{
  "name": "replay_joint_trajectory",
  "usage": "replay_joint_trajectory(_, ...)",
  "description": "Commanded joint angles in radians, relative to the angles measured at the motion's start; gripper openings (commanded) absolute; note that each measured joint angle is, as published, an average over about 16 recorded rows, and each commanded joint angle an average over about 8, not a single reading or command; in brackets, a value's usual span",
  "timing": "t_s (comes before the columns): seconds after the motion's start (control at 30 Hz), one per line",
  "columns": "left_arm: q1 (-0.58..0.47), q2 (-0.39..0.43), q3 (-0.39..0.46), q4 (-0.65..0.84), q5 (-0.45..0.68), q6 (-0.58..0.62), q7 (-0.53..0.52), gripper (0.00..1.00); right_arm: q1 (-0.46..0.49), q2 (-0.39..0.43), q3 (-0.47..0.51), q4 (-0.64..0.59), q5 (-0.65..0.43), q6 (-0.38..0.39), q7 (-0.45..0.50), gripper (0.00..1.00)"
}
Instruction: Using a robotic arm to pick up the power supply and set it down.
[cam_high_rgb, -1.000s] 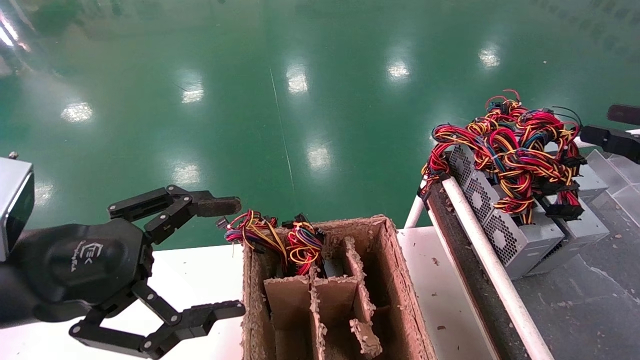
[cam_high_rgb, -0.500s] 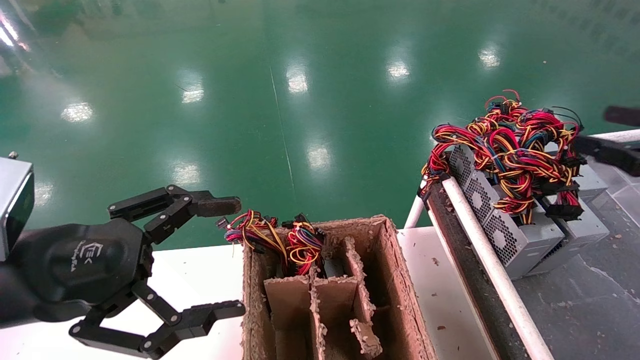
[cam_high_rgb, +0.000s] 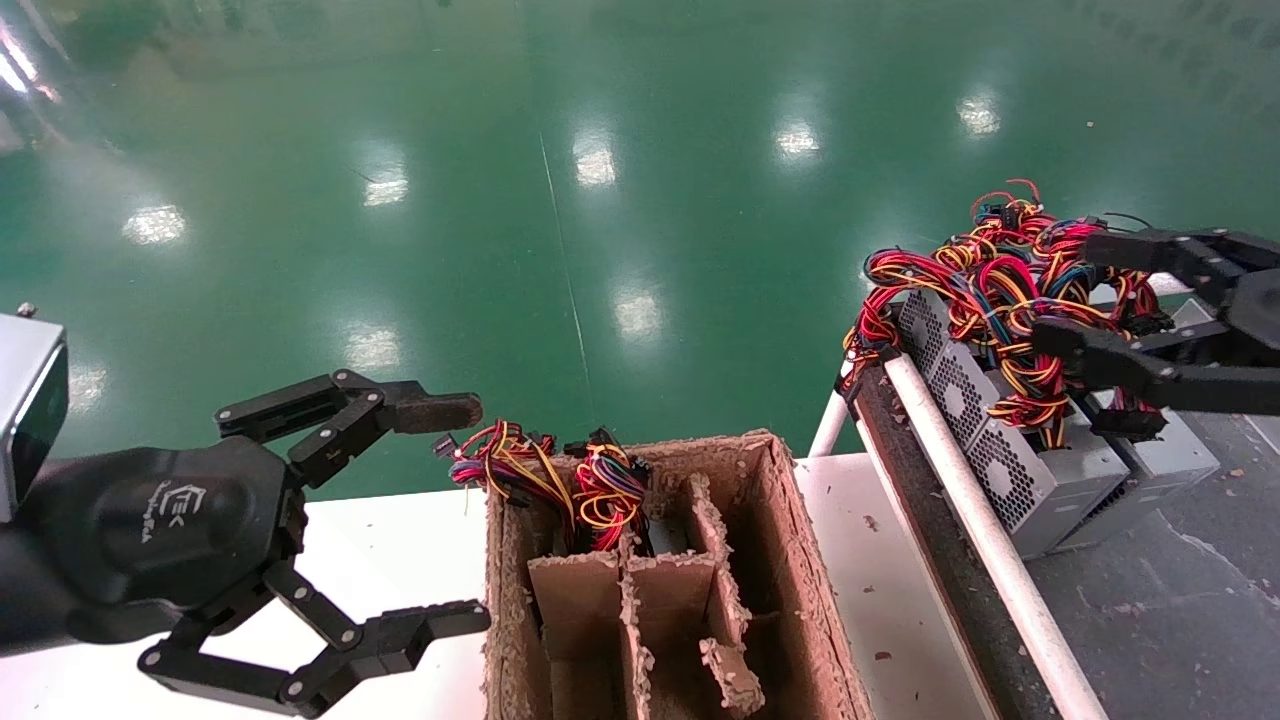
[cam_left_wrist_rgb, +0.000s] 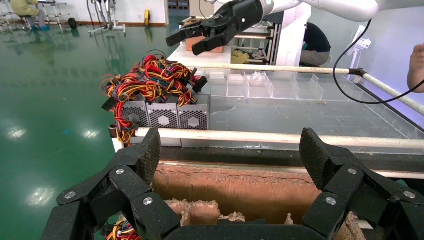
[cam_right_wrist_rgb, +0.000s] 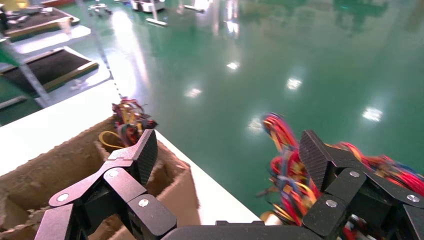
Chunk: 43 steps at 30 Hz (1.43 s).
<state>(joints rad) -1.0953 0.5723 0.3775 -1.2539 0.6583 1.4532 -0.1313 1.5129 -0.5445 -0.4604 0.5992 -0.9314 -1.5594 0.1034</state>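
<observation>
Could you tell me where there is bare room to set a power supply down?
Free: the white tabletop between the cardboard box and the white rail. Crowded: the power supplies beyond that rail, where the right gripper hovers, open.

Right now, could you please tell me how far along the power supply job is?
Early. Nothing is lifted: the grey metal power supplies sit in their row. The open right gripper hovers over their wire bundle; the left gripper waits open beside the cardboard box. Grasping and setting down remain.

You see one marking only: a white logo on the left gripper (cam_high_rgb: 470, 515) housing, its lettering too small to read
</observation>
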Motion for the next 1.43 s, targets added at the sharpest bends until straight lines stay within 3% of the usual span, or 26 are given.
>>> replay_joint_trajectory(0.03,0.000,0.000,0.000,0.000,0.000,0.000,0.000,1.00,-0.021,-0.003,0.009,0.033,0.010,0.003,0.004,1.00)
replay_joint_trajectory(1.13,0.012,0.022,-0.056,-0.017,0.041,0.024,-0.032,1.00,-0.398,-0.060,0.164,0.621,0.182,0.058,0.076,1.00)
replay_joint_trajectory(1.43,0.015,0.027,-0.068,-0.021,0.050,0.030,-0.039,1.00,-0.438,-0.067,0.180,0.684,0.201,0.064,0.084,1.00)
